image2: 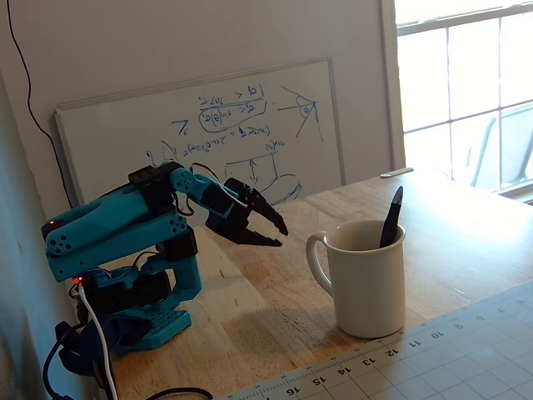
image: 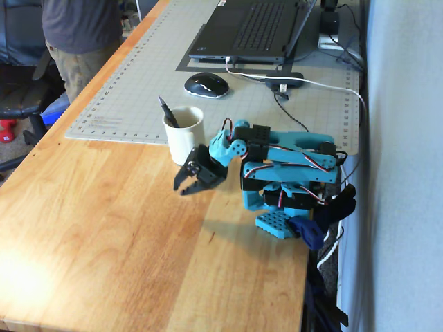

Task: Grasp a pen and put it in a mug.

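1. Our gripper (image2: 279, 236) sits left of centre in a fixed view, tilted downward over the wooden table (image2: 466, 217), its fingers parted narrowly and holding nothing.
2. To its right stands the mug (image2: 364, 279), apart from the gripper; the pen (image2: 391, 218) leans inside it, its top poking above the rim.
3. We judge the task essentially done: only folding the arm away seems left.
4. The pen's lower part is hidden inside the mug (image: 183, 134), and in this higher view the mug's handle cannot be made out.

Wooden table (image: 124, 235) with grey cutting mat (image: 138, 76), mug (image: 185, 135), blue arm base (image: 280, 223).
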`<state>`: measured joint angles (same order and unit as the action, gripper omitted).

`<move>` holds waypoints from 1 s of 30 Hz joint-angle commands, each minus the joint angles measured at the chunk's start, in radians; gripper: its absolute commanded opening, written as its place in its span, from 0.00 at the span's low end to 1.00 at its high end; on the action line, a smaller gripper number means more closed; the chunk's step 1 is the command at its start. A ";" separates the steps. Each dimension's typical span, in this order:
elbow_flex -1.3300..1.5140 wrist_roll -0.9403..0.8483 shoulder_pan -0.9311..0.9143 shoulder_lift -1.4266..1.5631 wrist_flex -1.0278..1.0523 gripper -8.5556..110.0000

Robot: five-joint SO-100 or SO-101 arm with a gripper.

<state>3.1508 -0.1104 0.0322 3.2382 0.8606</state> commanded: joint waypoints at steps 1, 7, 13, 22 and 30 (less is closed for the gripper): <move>-0.012 0.002 0.011 0.000 0.025 0.11; -0.012 0.012 0.008 0.018 0.166 0.11; -0.012 0.015 0.006 0.060 0.268 0.11; -0.012 0.015 0.006 0.080 0.291 0.11; -0.012 0.014 0.012 0.084 0.293 0.11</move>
<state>3.1569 -0.1043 0.0368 3.3149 1.1505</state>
